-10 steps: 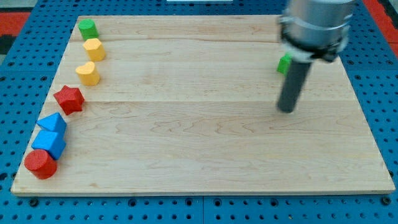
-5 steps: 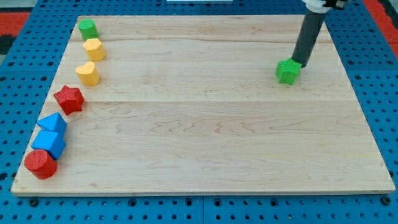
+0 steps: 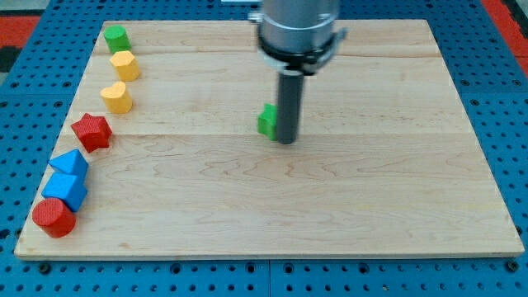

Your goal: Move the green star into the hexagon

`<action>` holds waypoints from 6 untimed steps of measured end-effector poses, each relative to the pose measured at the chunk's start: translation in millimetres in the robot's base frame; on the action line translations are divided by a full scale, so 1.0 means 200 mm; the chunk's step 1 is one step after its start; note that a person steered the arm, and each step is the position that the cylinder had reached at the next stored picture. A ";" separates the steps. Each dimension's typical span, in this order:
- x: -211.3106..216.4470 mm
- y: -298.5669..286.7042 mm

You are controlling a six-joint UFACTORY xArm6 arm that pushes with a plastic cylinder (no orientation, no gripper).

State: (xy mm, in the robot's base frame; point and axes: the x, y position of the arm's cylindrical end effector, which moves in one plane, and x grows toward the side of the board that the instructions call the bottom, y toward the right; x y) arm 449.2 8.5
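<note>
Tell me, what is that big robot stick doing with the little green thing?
My tip is right against the view's right side of the green star, near the middle of the board. I'm meant to push it to the yellow hexagon, far off at the view's upper left, so there's a long way left.

Pale wooden board [image 3: 371, 206], smooth grain; matt dark rod [image 3: 288, 103]; blue perforated base [image 3: 25, 91].
</note>
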 end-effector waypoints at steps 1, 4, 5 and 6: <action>-0.04 0.06; -0.34 -0.52; -0.34 -0.60; -0.29 -0.62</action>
State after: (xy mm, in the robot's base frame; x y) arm 390.8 -114.9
